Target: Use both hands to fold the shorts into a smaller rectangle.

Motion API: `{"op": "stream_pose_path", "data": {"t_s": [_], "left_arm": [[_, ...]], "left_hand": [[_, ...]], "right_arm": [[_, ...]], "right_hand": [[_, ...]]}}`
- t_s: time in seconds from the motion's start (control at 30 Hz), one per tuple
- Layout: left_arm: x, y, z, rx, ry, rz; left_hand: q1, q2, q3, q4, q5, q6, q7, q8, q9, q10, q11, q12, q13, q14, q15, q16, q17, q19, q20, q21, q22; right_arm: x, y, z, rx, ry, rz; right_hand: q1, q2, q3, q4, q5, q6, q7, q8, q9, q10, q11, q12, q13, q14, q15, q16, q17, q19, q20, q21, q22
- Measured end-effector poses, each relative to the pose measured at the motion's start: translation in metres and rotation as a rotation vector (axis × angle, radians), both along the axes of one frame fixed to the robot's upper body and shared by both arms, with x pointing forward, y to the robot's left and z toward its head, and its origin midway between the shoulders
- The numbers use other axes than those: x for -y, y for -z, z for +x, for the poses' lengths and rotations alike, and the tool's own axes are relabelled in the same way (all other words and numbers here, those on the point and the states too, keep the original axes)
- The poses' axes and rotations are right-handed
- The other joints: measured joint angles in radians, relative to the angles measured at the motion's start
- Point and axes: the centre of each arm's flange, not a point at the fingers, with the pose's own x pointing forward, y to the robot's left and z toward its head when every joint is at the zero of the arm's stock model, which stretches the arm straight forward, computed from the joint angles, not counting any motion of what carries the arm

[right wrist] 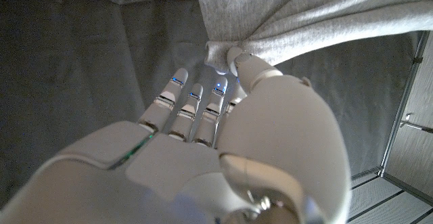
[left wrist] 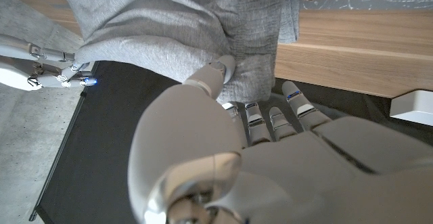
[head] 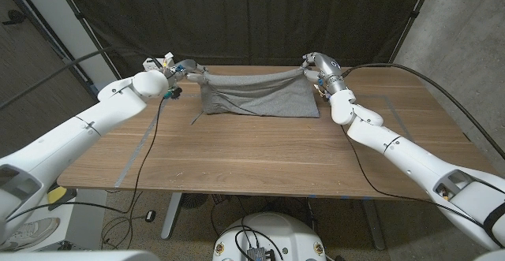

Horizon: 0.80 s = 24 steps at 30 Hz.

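The grey shorts [head: 256, 94] hang stretched between my two hands above the far part of the table, their lower edge draped on the wood. My left hand [head: 180, 72] pinches the left corner of the cloth, and in the left wrist view the thumb presses into the grey shorts [left wrist: 189, 28]. My right hand [head: 314, 66] pinches the right corner; in the right wrist view the bunched corner of the shorts [right wrist: 223, 51] sits between thumb and fingers of the right hand [right wrist: 223, 116]. A dark tape line marks the table by the cloth's left side.
The wooden table [head: 252, 158] spreads bare toward me in front of the shorts. A dark curtain [head: 252, 16] hangs behind the table. A black cable [head: 150, 147] runs over the left part of the table, and tape lines mark the wood.
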Motion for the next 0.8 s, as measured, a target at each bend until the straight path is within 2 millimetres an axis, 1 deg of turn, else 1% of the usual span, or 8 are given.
{"op": "stream_pose_path", "data": {"t_s": [0.03, 0.17, 0.23, 0.3, 0.37, 0.5, 0.6, 0.8], "left_arm": [[-0.001, 0.0, 0.002, -0.002, -0.007, 0.0], [-0.004, -0.003, 0.006, -0.003, -0.027, 0.001], [-0.005, -0.004, 0.008, -0.001, -0.036, 0.001], [-0.007, -0.006, 0.01, 0.003, -0.048, 0.002], [-0.01, -0.008, 0.012, 0.012, -0.066, 0.003], [-0.013, -0.01, 0.016, 0.024, -0.089, 0.002], [-0.016, -0.012, 0.019, 0.033, -0.105, 0.0], [-0.02, -0.016, 0.027, 0.053, -0.127, -0.01]], "left_hand": [[0.0, 0.0, 0.0, 0.0, 0.0, 0.0, 0.0, 0.0, -0.001, 0.0, 0.0, 0.0, 0.0, 0.0, 0.0, 0.0, 0.0, 0.0, 0.0, 0.0, 0.0], [0.0, 0.0, 0.0, 0.0, 0.0, 0.0, 0.0, -0.001, -0.002, 0.0, 0.0, 0.0, 0.0, 0.0, 0.0, 0.0, 0.0, 0.0, 0.0, 0.0, 0.0], [0.0, 0.0, 0.0, 0.0, 0.0, 0.0, 0.0, -0.001, -0.002, 0.0, 0.0, 0.0, 0.0, 0.0, 0.0, 0.0, 0.0, 0.0, 0.0, 0.0, 0.0], [0.0, 0.0, 0.0, 0.0, 0.0, 0.0, 0.0, -0.002, -0.002, 0.0, 0.0, 0.0, 0.0, 0.0, 0.0, 0.0, 0.0, 0.0, 0.0, 0.0, 0.0], [0.0, 0.0, 0.0, 0.0, 0.0, 0.0, 0.0, -0.001, -0.002, 0.0, 0.0, 0.0, 0.0, 0.0, 0.0, 0.0, 0.0, 0.0, 0.0, 0.0, 0.0], [0.006, 0.006, 0.0, 0.0, 0.0, -0.009, 0.009, -0.001, -0.002, 0.0, 0.0, 0.0, 0.0, 0.0, 0.0, 0.0, 0.0, 0.0, 0.0, 0.0, 0.0], [0.008, 0.008, 0.0, 0.0, 0.0, -0.009, 0.009, -0.001, 0.0, 0.0, 0.0, 0.0, 0.0, 0.0, 0.0, 0.0, 0.0, 0.0, 0.0, 0.005, 0.0], [0.008, 0.008, 0.0, 0.0, 0.0, -0.009, 0.009, -0.001, -0.001, 0.0, 0.0, 0.0, 0.0, 0.004, -0.004, 0.0, 0.0, 0.0, 0.0, 0.006, 0.0]], "right_arm": [[-0.001, -0.002, 0.004, 0.0, 0.0, -0.002], [-0.004, -0.009, 0.013, 0.001, 0.0, -0.005], [-0.005, -0.011, 0.016, 0.003, 0.0, -0.005], [-0.006, -0.012, 0.015, 0.009, -0.007, -0.005], [-0.009, -0.018, 0.026, 0.006, 0.002, -0.007], [-0.012, -0.024, 0.035, 0.009, 0.007, -0.007], [-0.016, -0.029, 0.042, 0.012, 0.008, -0.008], [-0.022, -0.039, 0.056, 0.013, 0.015, -0.012]], "right_hand": [[0.0, 0.0, 0.003, -0.003, 0.0, 0.0, 0.0, 0.0, 0.0, 0.0, 0.0, 0.0, 0.0, 0.0, 0.0, 0.0, 0.0, 0.0, 0.0, 0.0, 0.0], [0.0, 0.0, 0.003, -0.003, 0.0, -0.004, -0.004, 0.0, -0.004, 0.0, 0.0, 0.0, 0.0, 0.0, 0.0, 0.0, 0.0, 0.0, 0.0, 0.0, 0.0], [0.0, 0.0, 0.003, -0.003, 0.0, -0.004, -0.004, 0.0, -0.004, 0.0, 0.0, 0.0, 0.0, 0.0, 0.0, 0.0, 0.0, 0.0, 0.0, 0.0, 0.0], [0.0, 0.0, 0.003, -0.003, 0.0, -0.004, -0.004, 0.0, -0.005, 0.0, 0.0, 0.0, 0.0, 0.0, 0.0, 0.0, 0.0, 0.002, -0.002, 0.0, 0.0], [0.0, 0.0, 0.003, -0.003, 0.0, -0.004, -0.004, 0.0, -0.005, 0.0, 0.0, 0.0, 0.0, 0.0, 0.0, 0.0, 0.0, 0.004, -0.004, 0.0, 0.0], [0.0, 0.0, 0.011, -0.002, 0.0, -0.004, -0.004, 0.0, -0.005, 0.0, 0.0, 0.0, 0.0, 0.0, 0.0, 0.0, 0.0, 0.004, -0.004, 0.0, 0.0], [-0.004, 0.004, 0.012, -0.002, 0.0, -0.005, -0.005, 0.0, -0.005, 0.0, 0.0, 0.0, 0.0, 0.0, 0.0, 0.0, 0.0, 0.004, -0.004, 0.0, 0.0], [-0.009, -0.001, 0.012, -0.002, 0.0, -0.005, -0.005, 0.0, -0.009, 0.0, 0.0, 0.0, 0.0, 0.0, 0.0, 0.0, 0.0, 0.004, -0.004, 0.0, 0.0]]}}
